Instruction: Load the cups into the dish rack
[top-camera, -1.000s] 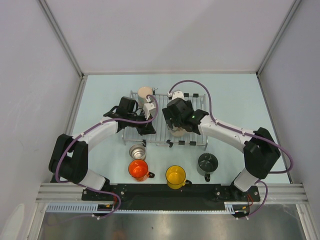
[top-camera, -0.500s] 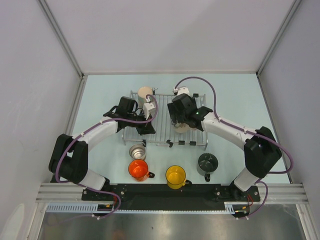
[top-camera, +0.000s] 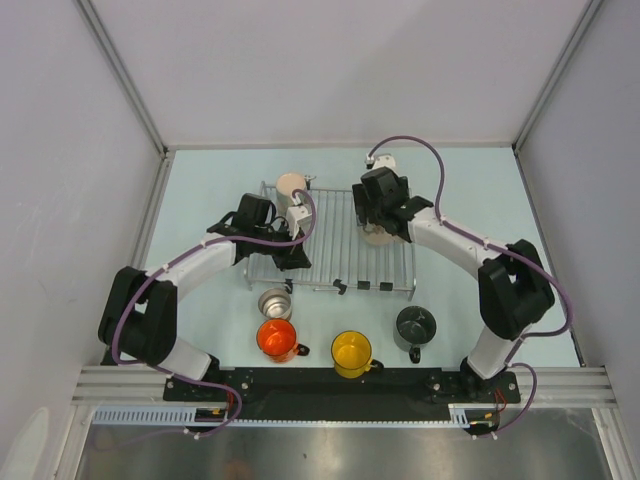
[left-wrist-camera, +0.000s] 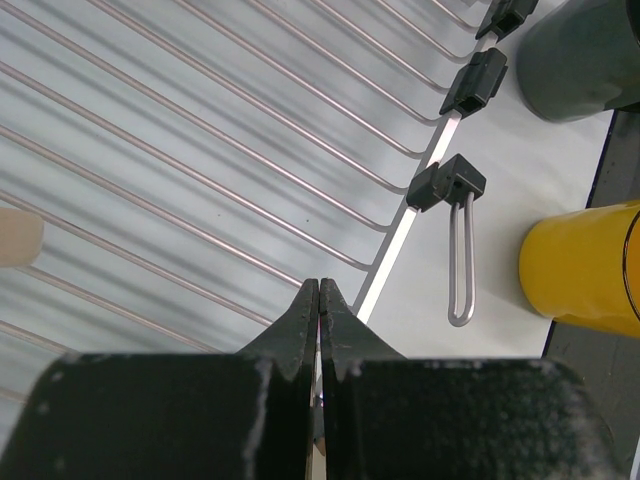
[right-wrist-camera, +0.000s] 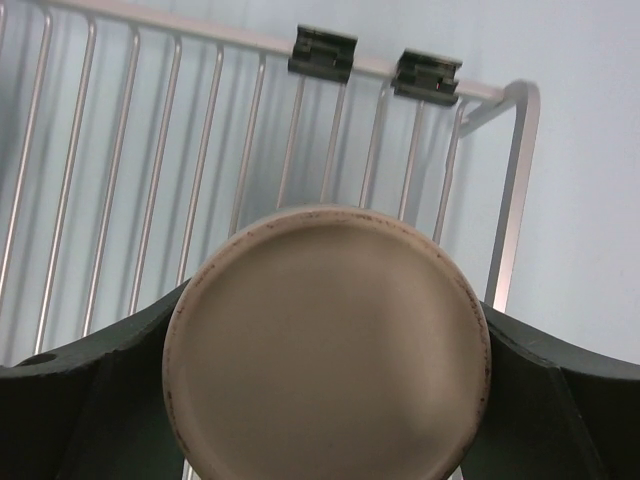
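Note:
The wire dish rack (top-camera: 330, 275) lies mid-table. One beige mug (top-camera: 290, 183) stands at its far left corner. My right gripper (top-camera: 378, 222) is shut on the other beige mug (top-camera: 375, 237), held bottom-up over the rack's far right part; in the right wrist view the mug's base (right-wrist-camera: 328, 350) fills the space between the fingers (right-wrist-camera: 90, 400). My left gripper (top-camera: 290, 255) is shut and empty over the rack's near left edge (left-wrist-camera: 400, 225). The steel cup (top-camera: 274, 303), orange mug (top-camera: 277, 338), yellow mug (top-camera: 351, 351) and dark grey mug (top-camera: 415, 324) stand on the table in front of the rack.
Black clips (right-wrist-camera: 322, 52) sit on the rack's edges, and a wire loop (left-wrist-camera: 460, 260) hangs off one. The yellow mug (left-wrist-camera: 580, 265) and dark grey mug (left-wrist-camera: 580, 55) show beyond the rack in the left wrist view. Grey walls enclose the table.
My right gripper has carried the beige mug from the rack's middle toward its far right side. The left arm and the other cups have not moved.

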